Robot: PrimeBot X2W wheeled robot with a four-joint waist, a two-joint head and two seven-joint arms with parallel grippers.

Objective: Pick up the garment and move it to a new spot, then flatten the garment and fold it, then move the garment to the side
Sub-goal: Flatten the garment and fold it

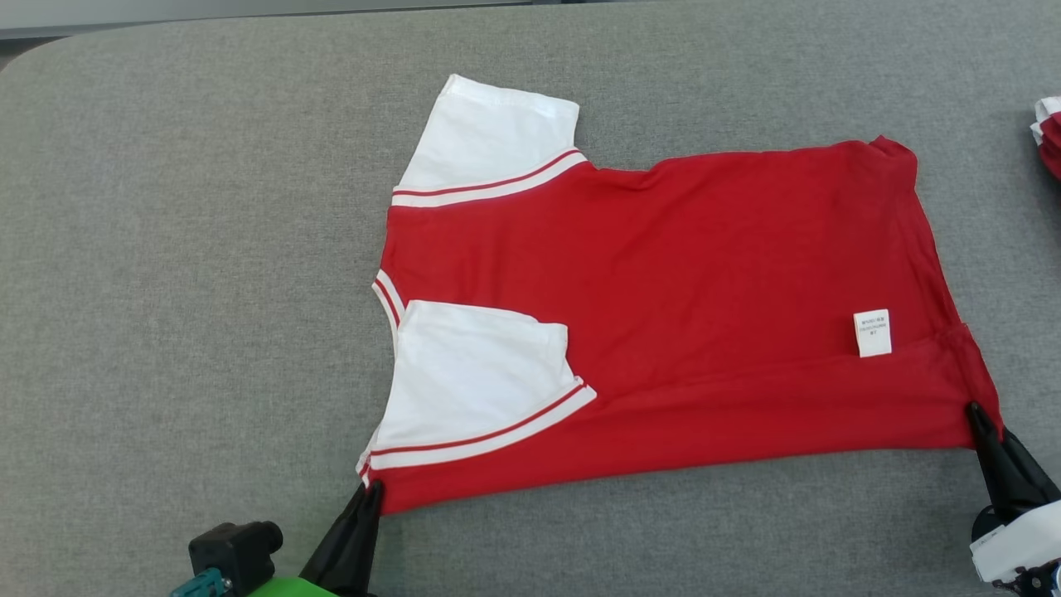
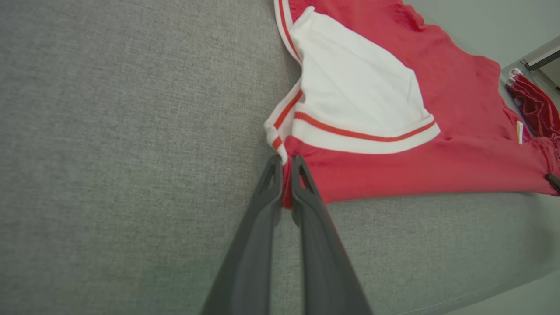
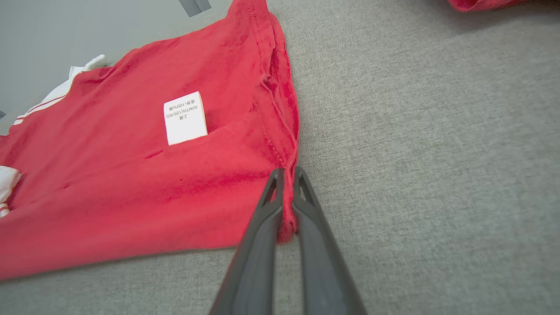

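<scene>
The garment (image 1: 680, 290) is a red T-shirt with white, red-striped sleeves, spread sideways on the grey table (image 1: 166, 249), its near side folded up over the body with one sleeve lying on top. A white care label (image 1: 872, 332) shows near the hem. My left gripper (image 1: 370, 489) is shut on the near shoulder corner of the garment (image 2: 393, 170), red cloth pinched between its fingers (image 2: 302, 175). My right gripper (image 1: 976, 413) is shut on the near hem corner of the garment (image 3: 144, 183), cloth showing between its fingers (image 3: 302, 183).
Another red and white piece of clothing (image 1: 1049, 133) lies at the table's far right edge. Bare grey table surface surrounds the shirt on the left, in front and behind. The table's far edge (image 1: 249, 16) runs along the top of the head view.
</scene>
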